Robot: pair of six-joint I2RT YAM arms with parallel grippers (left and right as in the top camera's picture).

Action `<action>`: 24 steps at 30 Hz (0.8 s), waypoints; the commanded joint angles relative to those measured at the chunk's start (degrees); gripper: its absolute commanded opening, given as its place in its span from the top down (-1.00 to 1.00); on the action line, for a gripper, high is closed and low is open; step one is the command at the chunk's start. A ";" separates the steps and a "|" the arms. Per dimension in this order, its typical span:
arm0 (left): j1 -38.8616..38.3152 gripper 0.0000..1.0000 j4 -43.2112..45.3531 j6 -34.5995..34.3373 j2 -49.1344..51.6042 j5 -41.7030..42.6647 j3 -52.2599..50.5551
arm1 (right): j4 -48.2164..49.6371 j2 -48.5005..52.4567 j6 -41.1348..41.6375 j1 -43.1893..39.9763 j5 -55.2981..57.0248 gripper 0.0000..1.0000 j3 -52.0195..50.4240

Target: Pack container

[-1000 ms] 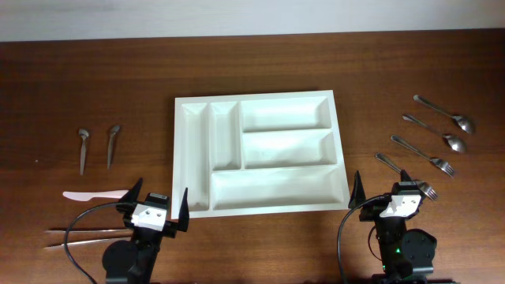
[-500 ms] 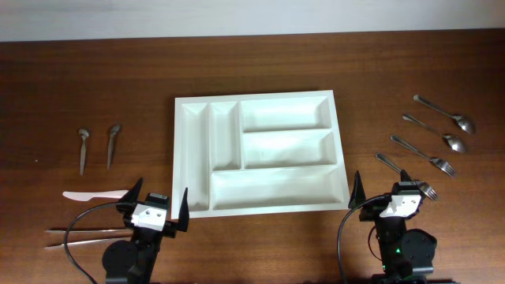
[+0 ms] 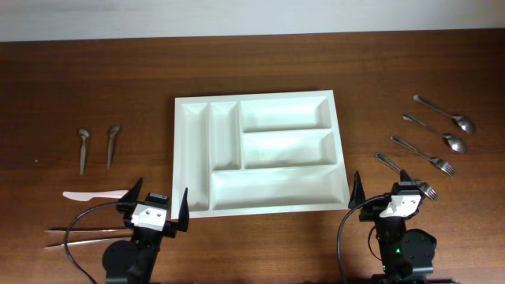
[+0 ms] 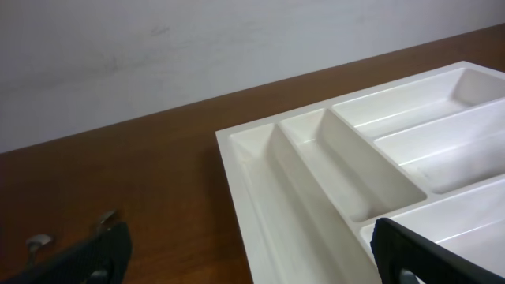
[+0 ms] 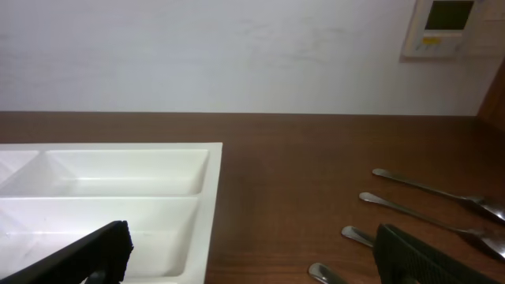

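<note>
The white tray (image 3: 284,148) lay in the middle of the bench (image 3: 95,79). Near its front corners the left jaws and the right jaws both stood spread wide, gripping nothing. Two small spoons (image 3: 84,147) lay well off to its left, and more spoons and forks (image 3: 443,143) to its right.

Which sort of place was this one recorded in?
Likely an indoor lab or office workbench rather than a kitchen: a wooden table against a plain white wall, a wall-mounted control panel, and a white cutlery tray with spoons laid out beside it.
</note>
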 commanded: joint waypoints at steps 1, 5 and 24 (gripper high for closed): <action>0.24 -0.98 0.24 0.94 -0.55 -0.42 -0.44 | -0.52 0.68 -0.11 0.52 0.11 -0.98 -0.26; 0.24 -0.98 0.22 0.94 -0.55 -0.42 -0.44 | -0.24 1.68 9.64 0.52 -1.99 -0.98 -0.26; 0.24 -0.98 0.22 0.94 -0.55 -0.42 -0.44 | -25.22 26.45 8.35 -6.47 2.23 -0.98 41.97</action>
